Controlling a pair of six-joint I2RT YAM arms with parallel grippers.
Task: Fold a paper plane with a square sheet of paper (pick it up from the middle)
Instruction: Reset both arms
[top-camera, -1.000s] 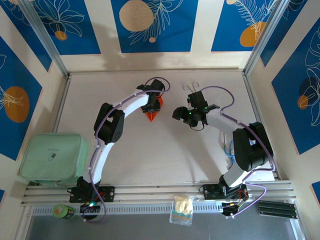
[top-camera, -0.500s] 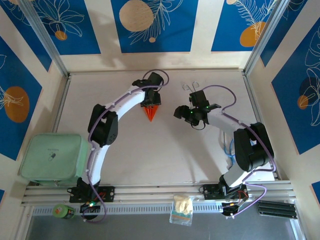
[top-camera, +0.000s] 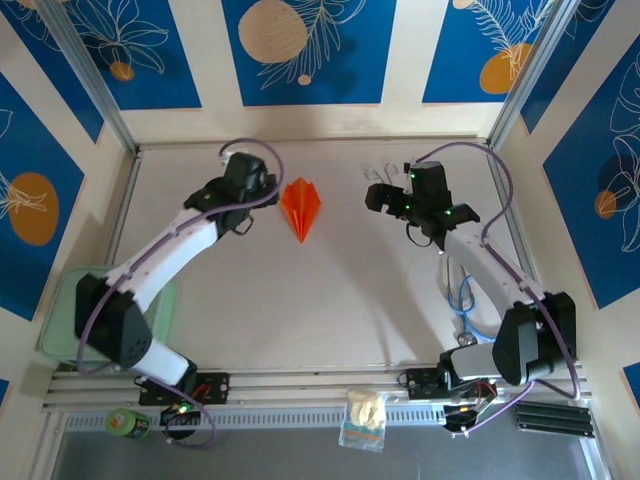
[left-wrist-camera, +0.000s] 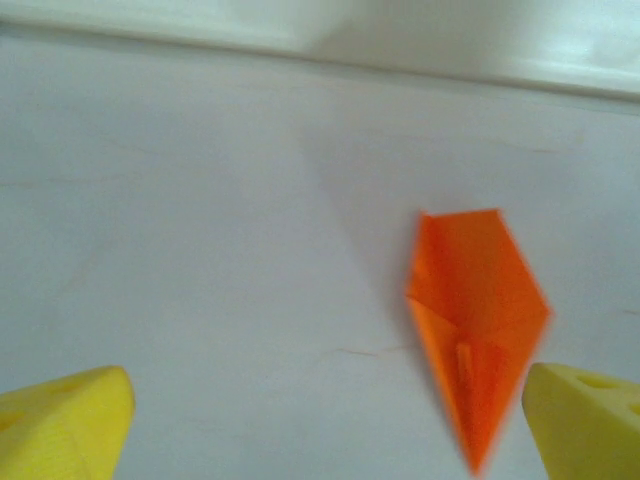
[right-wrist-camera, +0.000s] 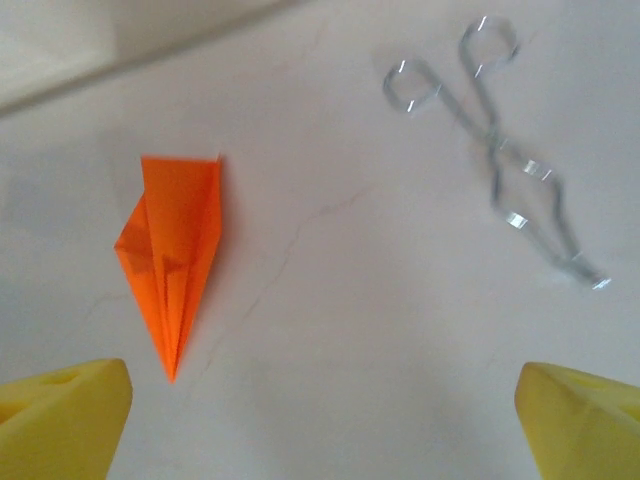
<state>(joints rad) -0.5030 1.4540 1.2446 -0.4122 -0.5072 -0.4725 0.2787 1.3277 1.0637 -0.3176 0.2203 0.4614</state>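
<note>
The desk (top-camera: 320, 310) is pale and bare over most of its near half. The left arm (top-camera: 170, 245) reaches from the near-left corner up toward the far edge, and the right arm (top-camera: 485, 265) does the same from the near-right corner. A mint-green box (top-camera: 58, 320) sits off the desk's left edge, partly behind the left arm's elbow.

The left claw (top-camera: 262, 192) hangs over the far half of the desk, left of centre. In the left wrist view, the left claw (left-wrist-camera: 320, 430) is released. Its yellow fingertips (left-wrist-camera: 60, 425) are spread wide to the lower corners with nothing between them. The right claw (top-camera: 385, 197) hangs opposite it, right of centre. The right wrist view shows the right claw (right-wrist-camera: 320, 420) released as well, its fingers wide apart and empty.

The paper plane (top-camera: 301, 208) lies flat on the desk between the two claws, in the far half at about mid-width, and neither claw touches it. Its long axis runs from the far edge to the near edge. The sharp nose points at the near edge, the blunt tail at the far edge. Both wrist views, left (left-wrist-camera: 475, 320) and right (right-wrist-camera: 172, 250), show the centre crease running down to the nose.

The metal tongs (top-camera: 382, 175) lie near the far edge, right of the plane and well apart from it. In the right wrist view the tongs (right-wrist-camera: 500, 150) have their ring handles toward the far edge.
</note>
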